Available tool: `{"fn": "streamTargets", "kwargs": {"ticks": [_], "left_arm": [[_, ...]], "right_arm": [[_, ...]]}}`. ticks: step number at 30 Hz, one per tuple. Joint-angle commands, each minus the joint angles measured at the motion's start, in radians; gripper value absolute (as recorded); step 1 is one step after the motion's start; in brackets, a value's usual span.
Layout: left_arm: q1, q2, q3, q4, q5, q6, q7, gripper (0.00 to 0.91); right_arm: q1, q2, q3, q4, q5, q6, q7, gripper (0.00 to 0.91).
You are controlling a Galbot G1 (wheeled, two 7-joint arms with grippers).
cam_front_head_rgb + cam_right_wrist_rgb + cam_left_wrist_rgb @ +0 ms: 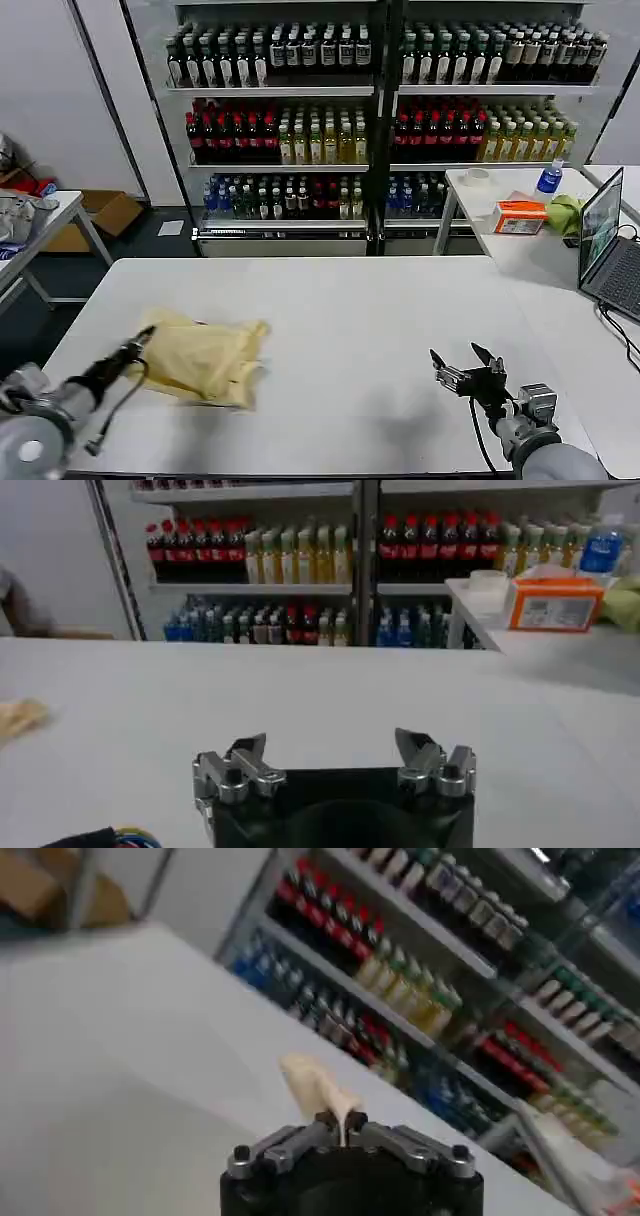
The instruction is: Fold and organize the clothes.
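Nearest, at the lower left of the head view, the robot's left gripper point(143, 336) reaches over the near-left part of the broad white rectangular table point(360, 330) with its fingers clenched on the left edge of the pale cream-yellow short-sleeved T-shirt of thin soft fabric point(205, 358); in the left wrist view a strip of that yellow fabric point(318, 1088) stands up pinched between the closed black jaws of the same gripper point(341, 1120). The shirt hangs crumpled over the table's left half, just beyond the gripper tip, its far corner toward the table's middle. At the lower right of the head view the right gripper point(466, 364) hovers over the near-right part of the table, well apart from the shirt, its fingers spread and holding nothing; the right wrist view shows its two metal fingers point(243, 765) apart over bare tabletop, with a scrap of the yellow shirt point(20, 718) far off at one edge. Farther back to the right stands a second white table point(520, 240) with an open dark laptop point(606, 250), an orange and white box point(519, 216) and a blue-capped bottle point(549, 179). Farthest, tall metal shelves of bottled drinks point(380, 110) line the wall
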Motion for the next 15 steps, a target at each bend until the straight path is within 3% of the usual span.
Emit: {"fn": "streamTargets", "kwargs": {"ticks": [1,5,7,10,15], "left_arm": [[0.050,0.282,-0.241,-0.140,0.145,0.023,0.029,0.020],[0.070,0.176,0.098,-0.205,0.437,-0.008,0.048,0.020],[0.056,0.092,0.334,-0.157,0.650,-0.053,0.059,0.020],[0.010,0.019,0.571,-0.062,0.854,-0.116,0.063,0.020],[-0.116,-0.057,0.753,-0.034,0.938,-0.118,0.059,0.020]], "right_arm": [[0.024,-0.003,-0.010,0.000,0.004,0.003,-0.002,0.907],[0.021,0.007,-0.017,0.007,-0.006,0.004,-0.001,0.907],[0.018,0.016,-0.025,0.014,-0.019,0.004,-0.001,0.907],[0.016,0.021,-0.029,0.018,-0.029,0.006,0.000,0.907],[0.013,0.028,-0.028,0.015,-0.037,0.006,0.002,0.907]]}}
